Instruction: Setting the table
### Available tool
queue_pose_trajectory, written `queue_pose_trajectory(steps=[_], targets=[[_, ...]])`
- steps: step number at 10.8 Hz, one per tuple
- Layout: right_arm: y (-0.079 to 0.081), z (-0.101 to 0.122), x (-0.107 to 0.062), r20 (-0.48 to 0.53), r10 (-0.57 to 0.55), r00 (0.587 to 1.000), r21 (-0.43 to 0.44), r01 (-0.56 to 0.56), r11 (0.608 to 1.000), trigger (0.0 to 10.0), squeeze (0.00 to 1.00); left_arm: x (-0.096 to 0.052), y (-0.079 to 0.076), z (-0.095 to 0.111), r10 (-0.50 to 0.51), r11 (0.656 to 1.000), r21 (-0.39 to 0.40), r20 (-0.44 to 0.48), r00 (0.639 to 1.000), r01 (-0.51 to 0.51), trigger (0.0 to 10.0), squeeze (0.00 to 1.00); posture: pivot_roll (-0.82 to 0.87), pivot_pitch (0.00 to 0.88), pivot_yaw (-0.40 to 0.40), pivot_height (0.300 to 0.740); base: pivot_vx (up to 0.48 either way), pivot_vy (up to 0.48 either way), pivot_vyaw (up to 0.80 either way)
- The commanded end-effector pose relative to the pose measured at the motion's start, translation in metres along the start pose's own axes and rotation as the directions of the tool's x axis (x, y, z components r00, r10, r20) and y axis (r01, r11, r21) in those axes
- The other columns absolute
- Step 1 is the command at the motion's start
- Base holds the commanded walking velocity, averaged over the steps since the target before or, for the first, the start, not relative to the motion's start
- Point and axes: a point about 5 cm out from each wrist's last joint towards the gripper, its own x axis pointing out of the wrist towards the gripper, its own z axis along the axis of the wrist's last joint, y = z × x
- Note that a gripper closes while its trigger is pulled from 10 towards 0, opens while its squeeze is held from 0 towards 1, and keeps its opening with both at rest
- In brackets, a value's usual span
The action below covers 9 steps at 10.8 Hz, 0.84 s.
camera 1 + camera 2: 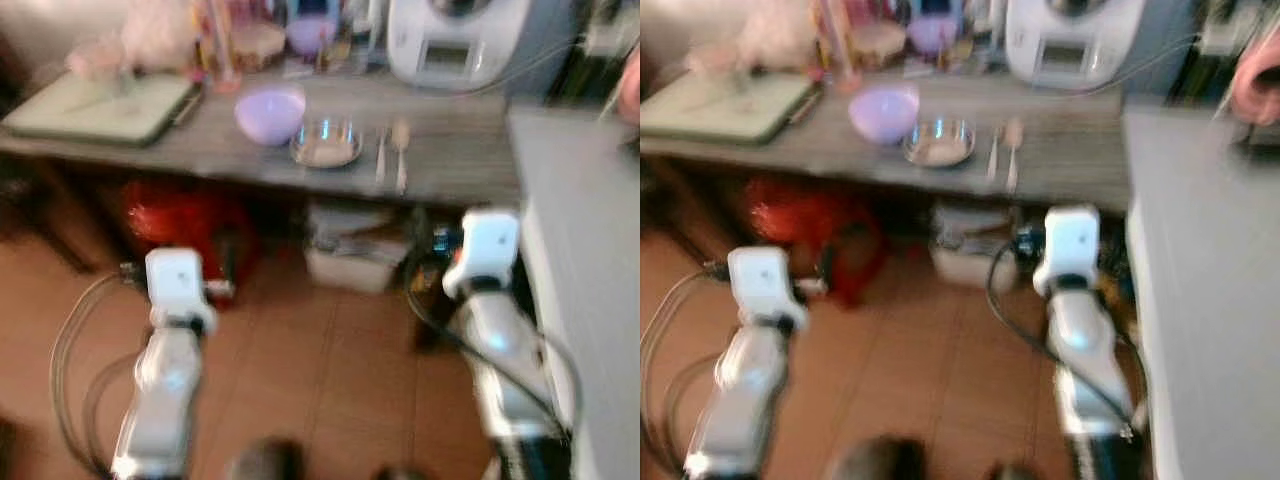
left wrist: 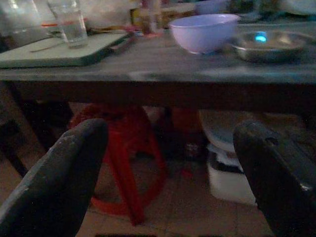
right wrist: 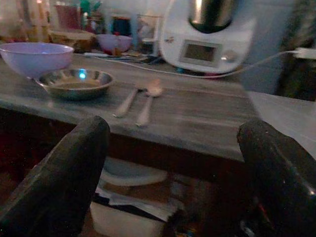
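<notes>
A lilac bowl (image 1: 270,112) stands on the grey wooden table (image 1: 450,170), with a shallow steel dish (image 1: 326,144) right beside it. A fork (image 3: 127,102) and a spoon (image 3: 148,103) lie side by side just past the dish. My left gripper (image 2: 170,163) is open and empty, held below the table edge in front of the bowl. My right gripper (image 3: 173,158) is open and empty too, low in front of the cutlery. Both silver arms (image 1: 165,370) reach forward over the floor. The head views are blurred.
A pale green cutting board (image 1: 105,108) with a glass (image 2: 69,22) lies at the table's left. A white kitchen appliance (image 1: 455,40) and jars stand at the back. A red stool (image 1: 180,225) and white containers (image 1: 355,255) sit under the table. A grey counter (image 1: 590,250) rises on the right, a pink ring-shaped object on it.
</notes>
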Motion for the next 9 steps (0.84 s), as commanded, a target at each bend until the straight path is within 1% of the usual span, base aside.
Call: queue_pose_trajectory(steps=[1, 3, 4, 5, 6, 9], targets=[[-0.0001, 0.0055, 0.0024, 0.019, -0.004, 1.000, 0.012, 0.003, 1.000, 10.0, 0.00, 0.0006, 0.0053, 0.0020, 0.014, 1.000, 0.018, 0.009, 1.000, -0.014, 10.0, 0.00, 0.00, 0.049, 0.056, 0.740, -0.244, 0.000, 0.00], [0.0012, 0.0064, 0.0033, 0.021, 0.000, 1.000, 0.017, -0.001, 1.000, 10.0, 0.00, 0.0002, 0.0034, 0.0040, -0.005, 1.000, -0.002, 0.024, 1.000, 0.005, 10.0, 0.00, 0.00, 0.048, 0.056, 0.740, 0.000, 0.000, 0.00], [0.0015, 0.0064, 0.0034, 0.020, 0.001, 1.000, 0.021, -0.001, 1.000, 10.0, 0.00, -0.0002, 0.0006, 0.0049, -0.037, 0.999, -0.031, 0.025, 0.999, 0.038, 10.0, 0.00, 0.00, 0.047, 0.056, 0.740, 0.000, 0.000, 0.00], [0.0012, 0.0060, 0.0032, 0.017, 0.001, 1.000, 0.025, -0.001, 1.000, 10.0, 0.00, -0.0008, -0.0026, 0.0058, -0.059, 0.997, -0.041, 0.025, 0.998, 0.060, 10.0, 0.00, 0.00, 0.048, 0.057, 0.740, 0.000, 0.000, 0.00], [0.0007, 0.0057, 0.0032, 0.014, 0.000, 1.000, 0.026, -0.001, 1.000, 10.0, 0.00, -0.0011, -0.0036, 0.0061, -0.063, 0.997, -0.040, 0.025, 0.998, 0.064, 10.0, 0.00, 0.00, 0.049, 0.058, 0.740, 0.000, 0.000, -0.41], [0.0012, 0.0059, 0.0030, 0.013, 0.005, 1.000, 0.025, -0.005, 1.000, 10.0, 0.00, -0.0015, -0.0038, 0.0063, -0.070, 0.996, -0.045, 0.028, 0.997, 0.071, 10.0, 0.00, 0.00, 0.055, 0.056, 0.740, 0.000, 0.000, -0.78]])
